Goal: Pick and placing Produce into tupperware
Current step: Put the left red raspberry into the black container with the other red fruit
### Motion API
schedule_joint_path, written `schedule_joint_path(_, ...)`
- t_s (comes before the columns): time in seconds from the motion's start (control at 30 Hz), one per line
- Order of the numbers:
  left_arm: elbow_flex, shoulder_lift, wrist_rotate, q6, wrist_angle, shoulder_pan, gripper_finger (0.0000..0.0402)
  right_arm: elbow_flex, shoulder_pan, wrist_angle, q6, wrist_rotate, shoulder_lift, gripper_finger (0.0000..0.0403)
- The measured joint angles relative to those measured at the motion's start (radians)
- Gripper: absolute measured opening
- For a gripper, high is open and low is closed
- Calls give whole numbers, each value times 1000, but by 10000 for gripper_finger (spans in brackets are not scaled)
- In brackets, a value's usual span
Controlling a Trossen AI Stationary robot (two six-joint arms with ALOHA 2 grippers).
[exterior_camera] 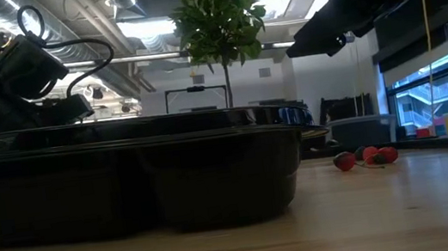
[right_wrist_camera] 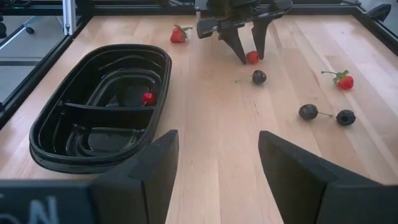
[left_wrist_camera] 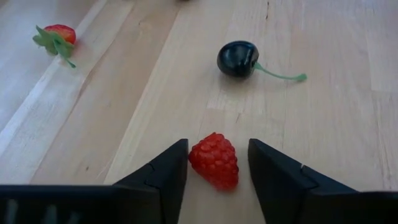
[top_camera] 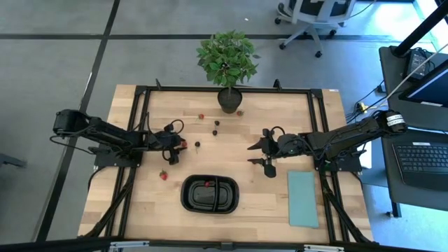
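The raspberry (left_wrist_camera: 214, 160) is bright red and bumpy, lying on the wood between my left gripper's (left_wrist_camera: 216, 163) two dark fingers (left_wrist_camera: 166, 171), which stand apart on either side of it with a sliver of gap each way; I cannot tell whether they touch it. In the high view that spot is at about nine o'clock from the table's middle. Just past the raspberry, toward three o'clock, lies a glossy dark cherry (left_wrist_camera: 237, 58) with a thin green stem. A strawberry (top_camera: 164, 175) with green leaves lies apart from my left gripper, toward six o'clock.

The black oval tupperware (top_camera: 187, 197) sits at six o'clock near the table's front edge, its divider splitting it in two, with one small red piece (right_wrist_camera: 148, 98) in one compartment.

My right gripper (top_camera: 260, 154) hangs above the wood at about three o'clock from the middle, fingers spread and nothing between them.

More small pieces (top_camera: 215, 127) are scattered toward twelve o'clock near the potted plant (top_camera: 227, 59). A pale teal sheet (top_camera: 303, 199) lies at four o'clock. The table (top_camera: 266, 203) is pale wood in a black frame; beyond it are grey floor, an office chair (top_camera: 313, 17) and a desk with a laptop (top_camera: 425, 157).
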Motion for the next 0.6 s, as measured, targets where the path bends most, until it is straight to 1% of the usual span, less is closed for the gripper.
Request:
schedule_joint_path(0.17,0,0,0,0,0,0,115,0,0,0,0,0,0,223)
schedule_joint_path(0.27,0,0,0,0,0,0,100,0,0,0,0,0,0,223)
schedule_joint_path(0.37,0,0,-1,0,0,0,97,0,0,0,0,0,0,223)
schedule_joint_path(0.5,0,0,-3,0,4,0,108,0,0,0,0,0,0,223)
schedule_joint_path(0.6,-2,1,-3,0,19,0,110,0,0,0,0,0,0,223)
